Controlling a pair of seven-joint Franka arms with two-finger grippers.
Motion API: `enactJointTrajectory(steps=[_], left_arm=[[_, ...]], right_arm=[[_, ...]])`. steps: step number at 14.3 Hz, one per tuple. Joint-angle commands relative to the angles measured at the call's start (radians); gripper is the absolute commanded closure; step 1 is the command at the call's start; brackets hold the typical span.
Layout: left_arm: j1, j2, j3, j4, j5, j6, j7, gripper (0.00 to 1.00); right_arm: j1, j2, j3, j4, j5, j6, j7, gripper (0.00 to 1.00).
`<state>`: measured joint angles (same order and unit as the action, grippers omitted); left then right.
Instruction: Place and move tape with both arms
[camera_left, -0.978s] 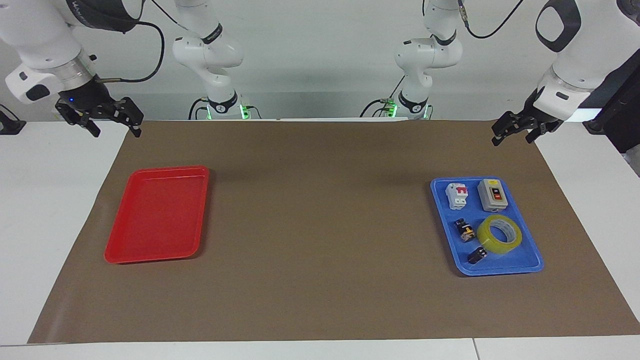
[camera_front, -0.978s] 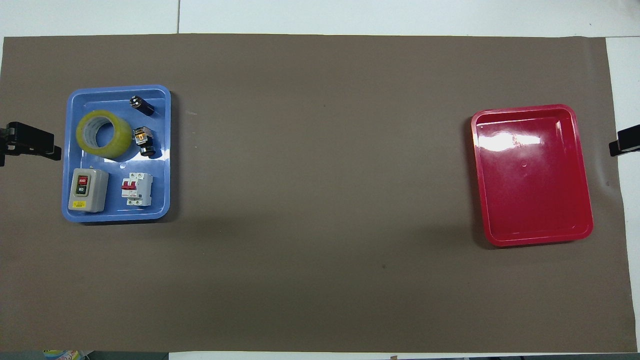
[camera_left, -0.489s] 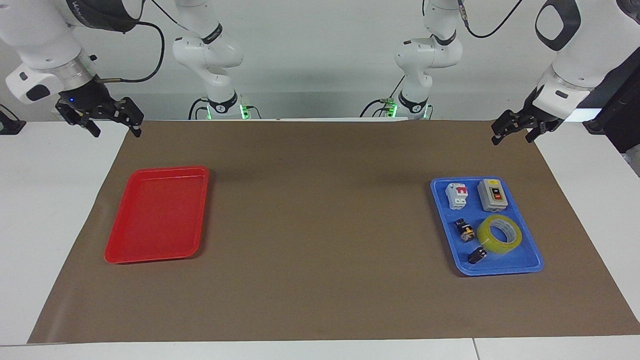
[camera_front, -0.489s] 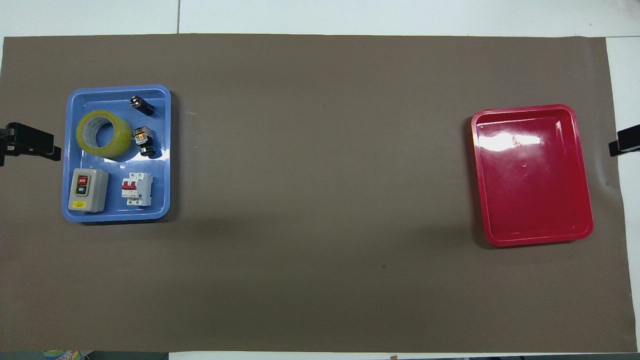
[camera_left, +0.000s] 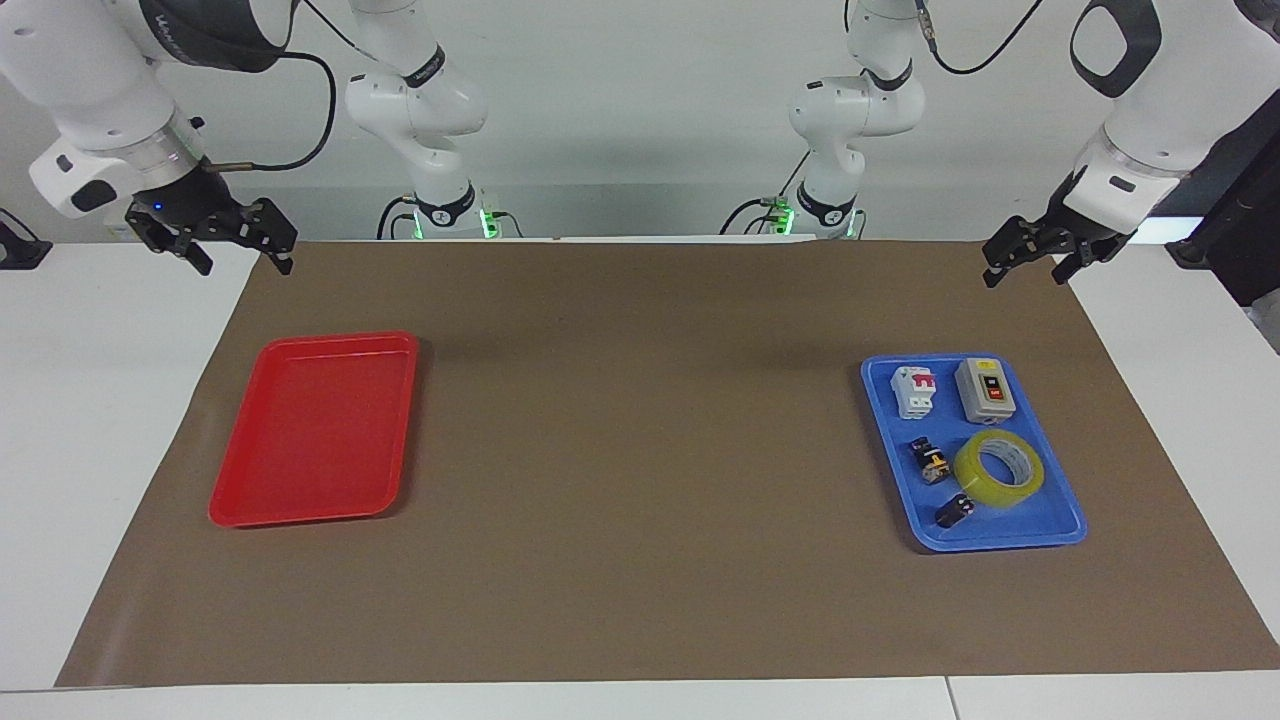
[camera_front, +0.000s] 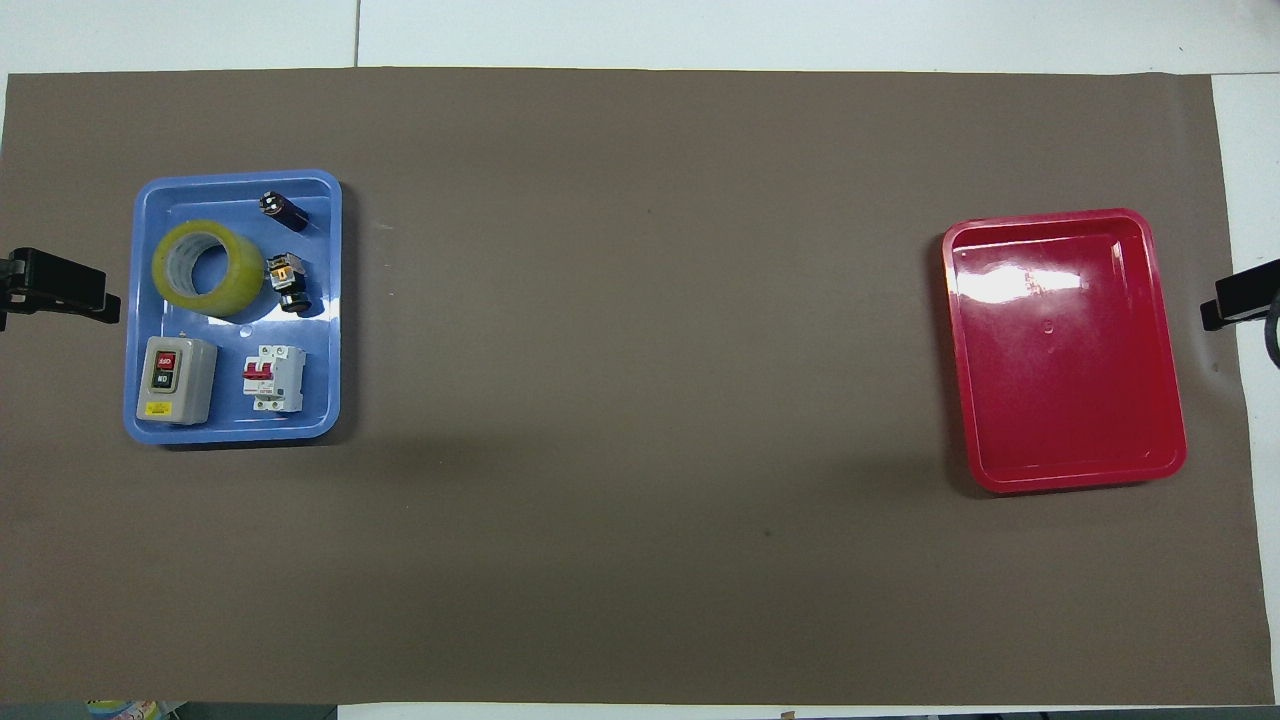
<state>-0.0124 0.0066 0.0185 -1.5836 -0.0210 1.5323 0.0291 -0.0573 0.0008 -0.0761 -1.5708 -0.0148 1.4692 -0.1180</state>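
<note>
The tape (camera_left: 998, 469), a translucent yellow roll, lies flat in a blue tray (camera_left: 1000, 541) at the left arm's end of the table; it also shows in the overhead view (camera_front: 208, 264). My left gripper (camera_left: 1024, 272) hangs open and empty in the air over the mat's edge, apart from the blue tray; only its tip shows in the overhead view (camera_front: 70, 290). My right gripper (camera_left: 243, 262) hangs open and empty over the mat's edge at the right arm's end, its tip showing beside the red tray in the overhead view (camera_front: 1235, 300).
A red tray (camera_left: 315, 430) with nothing in it lies at the right arm's end. In the blue tray with the tape are a grey switch box (camera_left: 985, 390), a white circuit breaker (camera_left: 914, 390) and two small black-and-yellow parts (camera_left: 930, 460). A brown mat (camera_left: 640, 450) covers the table.
My right gripper has shifted a little toward the mat. My left gripper has barely moved. The tape and both trays have not moved.
</note>
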Motion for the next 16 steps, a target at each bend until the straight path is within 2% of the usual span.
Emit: enactJointTrajectory(steps=[1, 5, 8, 10, 11, 16], left_arm=[[0.014, -0.031, -0.008, -0.032, -0.019, -0.011, 0.017, 0.0], [0.015, -0.046, -0.008, -0.044, -0.016, 0.002, 0.018, 0.0], [0.023, -0.021, -0.003, -0.01, -0.013, 0.029, 0.046, 0.0], [0.025, 0.028, 0.0, -0.001, -0.014, 0.051, 0.048, 0.0], [0.025, 0.047, 0.001, -0.004, -0.016, 0.102, 0.049, 0.0], [0.071, 0.234, 0.004, 0.039, -0.011, 0.242, 0.061, 0.0]], right_arm=[[0.01, -0.05, 0.004, -0.066, 0.035, 0.01, -0.017, 0.0], [0.013, -0.05, 0.004, -0.069, 0.036, 0.022, -0.022, 0.0], [0.097, -0.067, 0.007, -0.127, 0.032, 0.1, -0.016, 0.0], [0.12, -0.064, 0.01, -0.143, 0.033, 0.134, -0.015, 0.0], [0.149, -0.058, 0.009, -0.14, 0.033, 0.135, -0.014, 0.0], [0.174, -0.005, 0.01, -0.133, 0.035, 0.18, 0.004, 0.0]])
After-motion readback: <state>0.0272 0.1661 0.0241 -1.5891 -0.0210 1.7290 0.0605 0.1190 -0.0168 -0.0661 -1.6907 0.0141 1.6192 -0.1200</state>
